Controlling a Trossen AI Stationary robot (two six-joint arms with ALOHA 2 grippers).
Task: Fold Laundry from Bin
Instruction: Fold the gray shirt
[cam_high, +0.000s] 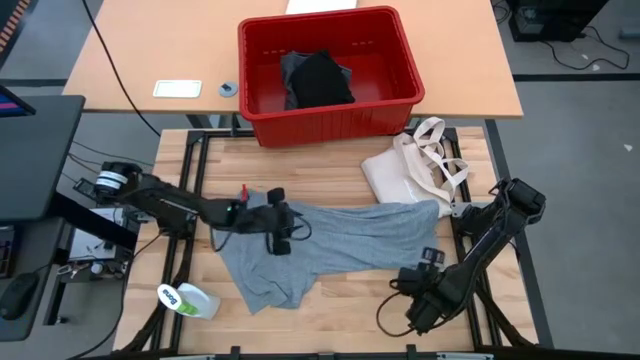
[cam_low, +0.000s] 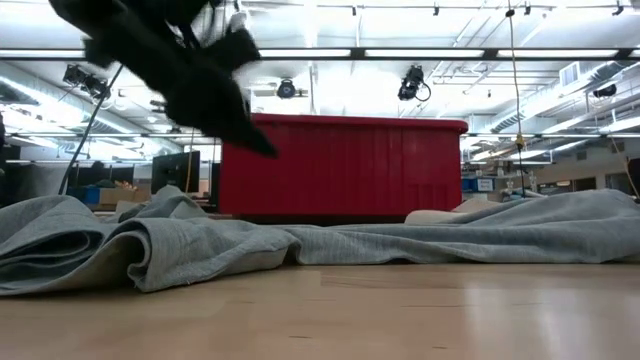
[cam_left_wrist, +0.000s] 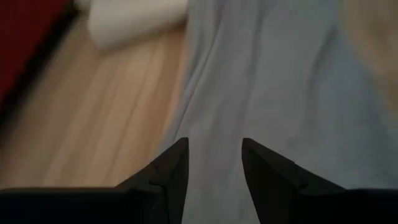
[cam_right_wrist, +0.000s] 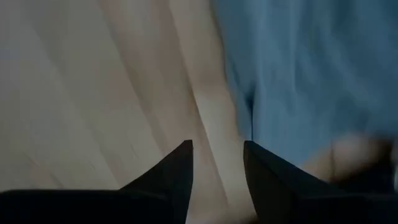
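Wooden tabletop (cam_high: 330, 310) carries a grey T-shirt (cam_high: 340, 245) spread between both arms. Left gripper (cam_left_wrist: 214, 163), fingers parted, hovers over the cloth; right gripper (cam_right_wrist: 217, 163), parted and empty, sits beside its hem.

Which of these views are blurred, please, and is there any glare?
Both wrist views are smeared: the grey T-shirt and the wooden table lack sharp edges. In the low view a dark arm is blurred and ceiling lights glare above the red bin. The high view is sharp and evenly lit.
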